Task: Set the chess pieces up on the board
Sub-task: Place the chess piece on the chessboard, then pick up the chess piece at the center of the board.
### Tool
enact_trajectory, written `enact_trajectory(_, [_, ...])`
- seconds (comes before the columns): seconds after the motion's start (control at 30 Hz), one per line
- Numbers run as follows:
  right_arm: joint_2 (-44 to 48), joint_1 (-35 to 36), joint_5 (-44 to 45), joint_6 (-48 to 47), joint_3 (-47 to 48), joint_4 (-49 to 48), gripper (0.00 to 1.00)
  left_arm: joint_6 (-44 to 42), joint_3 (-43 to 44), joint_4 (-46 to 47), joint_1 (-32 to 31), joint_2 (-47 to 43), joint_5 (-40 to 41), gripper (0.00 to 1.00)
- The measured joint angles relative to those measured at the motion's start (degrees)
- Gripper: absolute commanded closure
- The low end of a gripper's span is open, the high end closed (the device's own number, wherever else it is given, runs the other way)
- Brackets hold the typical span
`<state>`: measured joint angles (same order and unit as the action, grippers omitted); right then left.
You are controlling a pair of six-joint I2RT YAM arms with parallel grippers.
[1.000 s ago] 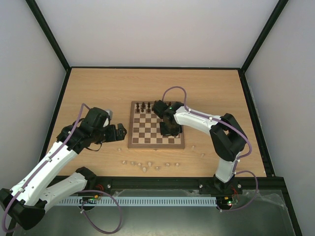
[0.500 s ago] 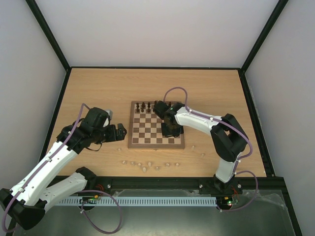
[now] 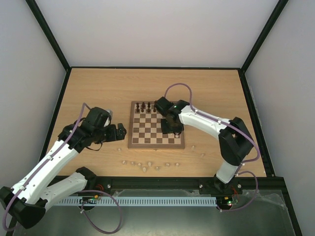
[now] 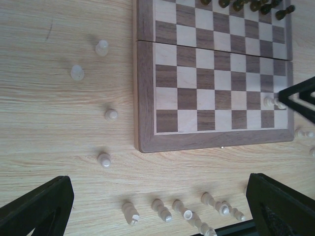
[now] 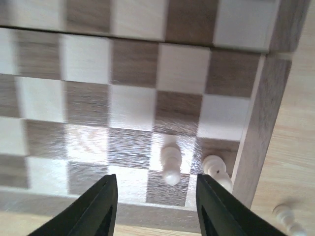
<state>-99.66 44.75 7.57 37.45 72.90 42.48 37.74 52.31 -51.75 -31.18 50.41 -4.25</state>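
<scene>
left hand (image 4: pixel 157 206) wide open; right hand (image 5: pixel 156 202) partly open, empty

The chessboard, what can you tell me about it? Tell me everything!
The board is square, wood-looking, chequered dark brown and cream inside a mid-brown border, with a seam across it. It lies flat on the tabletop. Dark pieces stand along its far edge, two pale pieces by its near right corner, under the right gripper.
</scene>
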Motion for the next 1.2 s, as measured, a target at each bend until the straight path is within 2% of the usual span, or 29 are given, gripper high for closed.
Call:
enact_trajectory(0.07, [1.62,0.00,-0.46,0.04,1.73,0.11,0.39,0.02,0.00,-0.11,0.00,1.29,0.48,0.01])
enact_trajectory(0.17, [4.83,0.00,-1.09,-0.39,6.21,1.03,0.32,0.00,0.00,-0.07,-0.02,4.22,1.44,0.01])
enact_trajectory(0.3, [9.66,0.00,-1.84,-0.57,11.63,1.70,0.31,-0.13,0.00,0.24,0.20,8.44,2.58,0.01])
enact_trajectory(0.4, [13.81,0.02,-2.82,-0.57,11.82,2.62,0.31,-0.66,-0.04,1.46,1.38,12.02,3.39,0.01])
enact_trajectory(0.8, [27.52,0.00,-5.90,2.60,-4.83,3.17,0.32,-6.34,1.86,8.09,7.54,28.85,6.16,0.02])
enact_trajectory(0.93, [30.01,0.00,-6.58,3.93,-8.37,3.04,0.32,-8.11,3.89,10.10,8.11,33.27,6.54,0.07])
enact_trajectory(1.2, [32.33,0.00,-7.39,5.22,-9.90,2.80,0.32,-10.58,6.05,13.27,8.50,38.91,7.52,0.33])
